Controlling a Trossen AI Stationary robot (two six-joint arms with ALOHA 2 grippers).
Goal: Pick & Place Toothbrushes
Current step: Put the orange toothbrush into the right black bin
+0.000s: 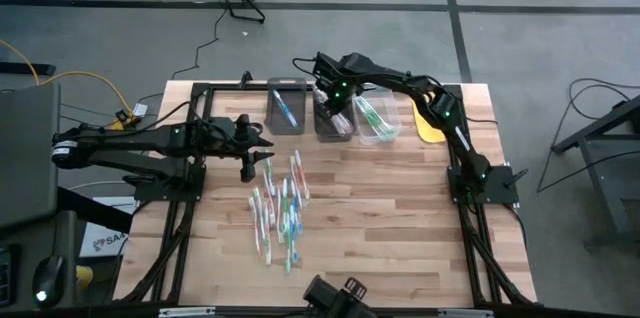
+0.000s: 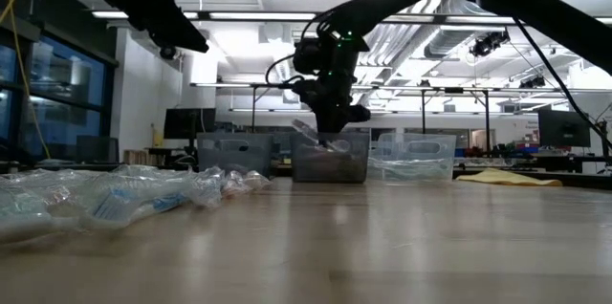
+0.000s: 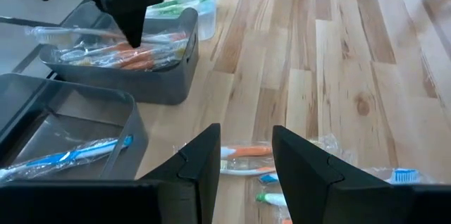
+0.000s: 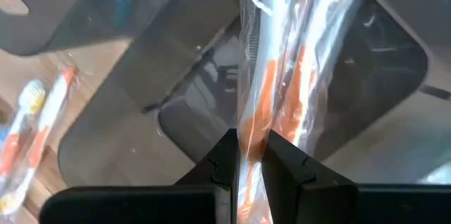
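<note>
Several wrapped toothbrushes [image 1: 280, 210] lie in a loose pile on the wooden table. Three bins stand at the far edge. The left grey bin [image 1: 286, 108] holds a blue brush [image 3: 67, 157], the middle grey bin [image 1: 330, 130] holds orange ones [image 3: 134, 56], and the clear right bin [image 1: 378, 120] holds green ones. My right gripper [image 4: 248, 143] hangs over the middle bin, shut on an orange toothbrush [image 4: 255, 86] in clear wrap. My left gripper [image 3: 245, 139] hovers open above the pile's far end with nothing between its fingers. My right gripper pinches the wrapped orange toothbrush's handle [image 4: 248, 122] between its two fingers. The fingers come steeply from above and lie across the brush. The brush sits over the middle bin's opening, beside another orange brush [image 4: 303, 76]; I cannot tell whether it touches the bin's floor.
A yellow flat object [image 1: 428, 126] lies right of the clear bin. An orange toothbrush [image 3: 243, 152] lies on the table just past my left fingers. Bare wood stretches right of the pile toward the right arm's base [image 1: 482, 180].
</note>
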